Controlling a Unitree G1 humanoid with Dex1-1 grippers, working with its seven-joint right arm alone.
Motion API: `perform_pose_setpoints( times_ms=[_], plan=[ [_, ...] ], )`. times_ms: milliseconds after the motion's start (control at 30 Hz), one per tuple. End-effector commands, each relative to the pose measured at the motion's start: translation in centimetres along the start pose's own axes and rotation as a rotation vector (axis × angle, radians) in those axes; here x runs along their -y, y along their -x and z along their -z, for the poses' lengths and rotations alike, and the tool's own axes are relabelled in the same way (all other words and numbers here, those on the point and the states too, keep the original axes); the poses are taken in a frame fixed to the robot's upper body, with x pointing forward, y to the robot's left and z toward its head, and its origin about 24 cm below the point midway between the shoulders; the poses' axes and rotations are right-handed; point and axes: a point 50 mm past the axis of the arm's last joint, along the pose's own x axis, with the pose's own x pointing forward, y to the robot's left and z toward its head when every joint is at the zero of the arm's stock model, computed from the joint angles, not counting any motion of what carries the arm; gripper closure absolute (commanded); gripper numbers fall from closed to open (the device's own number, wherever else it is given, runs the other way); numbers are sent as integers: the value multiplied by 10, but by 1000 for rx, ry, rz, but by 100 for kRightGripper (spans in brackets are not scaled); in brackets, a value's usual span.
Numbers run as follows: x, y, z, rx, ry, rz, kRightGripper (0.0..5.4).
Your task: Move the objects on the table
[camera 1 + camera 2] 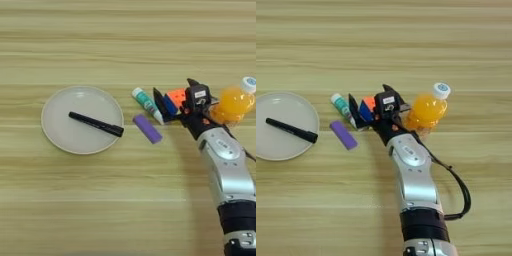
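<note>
My right gripper (173, 93) reaches in from the bottom right, and its two black fingers are spread wide on both sides of the multicoloured puzzle cube (175, 95), which rests on the table (100, 200). Just left of the gripper, the white-and-green glue stick (146, 103) lies at a slant. The small purple block (147, 128) lies a little nearer to me than the glue stick. To the right of the gripper, touching or nearly touching it, the orange juice bottle (426, 111) lies tilted, its white cap (442, 90) pointing up and right.
A round grey plate (55, 135) sits at the left with a black marker (95, 124) lying across it. My silver forearm (411, 170) and a black cable (463, 195) cover the lower right of the table.
</note>
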Motion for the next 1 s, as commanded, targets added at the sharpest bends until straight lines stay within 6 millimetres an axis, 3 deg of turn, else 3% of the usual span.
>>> perform_pose_setpoints(
  times_ms=[33, 667, 1000],
  plan=[
    [11, -13, -29, 115, 82, 34, 5],
    [26, -21, -4, -8, 69, 172, 5],
    [21, -25, 5, -49, -18, 147, 5]
  ],
)
